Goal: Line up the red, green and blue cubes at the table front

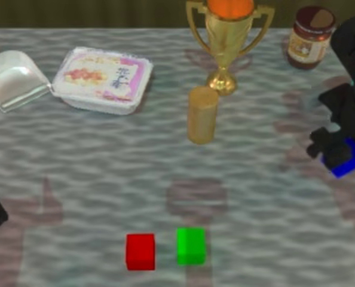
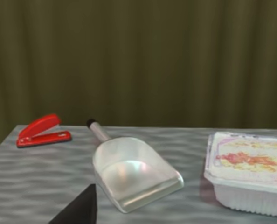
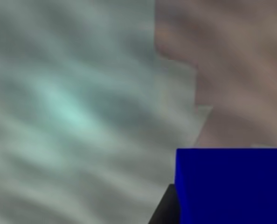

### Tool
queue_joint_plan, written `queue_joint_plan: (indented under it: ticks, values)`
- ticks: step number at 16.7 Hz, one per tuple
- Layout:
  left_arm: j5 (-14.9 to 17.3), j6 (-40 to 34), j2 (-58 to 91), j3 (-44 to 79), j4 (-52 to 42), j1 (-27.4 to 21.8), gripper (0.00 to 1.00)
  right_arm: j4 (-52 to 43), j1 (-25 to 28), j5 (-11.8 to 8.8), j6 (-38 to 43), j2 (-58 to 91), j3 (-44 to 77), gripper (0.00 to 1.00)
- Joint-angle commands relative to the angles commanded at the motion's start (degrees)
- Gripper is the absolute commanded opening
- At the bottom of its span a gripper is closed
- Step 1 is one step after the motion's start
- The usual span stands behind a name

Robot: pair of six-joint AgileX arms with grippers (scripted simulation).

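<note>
Two of the three cubes already sit side by side at the front of the surface point(image 1: 76, 155): the red cube point(image 1: 140, 251) on the left, the green cube point(image 1: 190, 246) just beside it on the right, a narrow gap between them. The blue cube point(image 1: 345, 158) is well apart, at the right edge, with the right claw point(image 1: 331, 148) directly over it. In the right wrist view the cube fills the lower corner with a dark finger against its side, so the claw looks to be pinching the blue cube, though the far finger is hidden. The left claw point(image 2: 78, 210) is parked off the left edge; I cannot tell how its fingers stand.

To do this step well, I judge the cube should travel clear of the tan cylinder point(image 1: 202, 114) and come down to the right of green, leaving the same gap, edges square with the row, and without nudging green
</note>
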Motion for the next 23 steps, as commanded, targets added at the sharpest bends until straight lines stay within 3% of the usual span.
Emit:
queue_joint_plan:
  ticks: [5,9,19,23]
  values:
    - [0.0,0.0,0.0,0.0,0.0,0.0,1.0,-0.34,-0.19,-0.01,0.2,-0.16,0.16,0.0]
    - [0.0,0.0,0.0,0.0,0.0,0.0,1.0,-0.83,3.79,0.05,6.19,-0.73,-0.11,0.0]
    - [0.0,0.0,0.0,0.0,0.0,0.0,1.0,-2.72,25.1,0.28,49.4,-6.99,-6.12,0.0]
    - [0.0,0.0,0.0,0.0,0.0,0.0,1.0,-2.35,30.97,0.54,59.34,-10.14,-8.16,0.0]
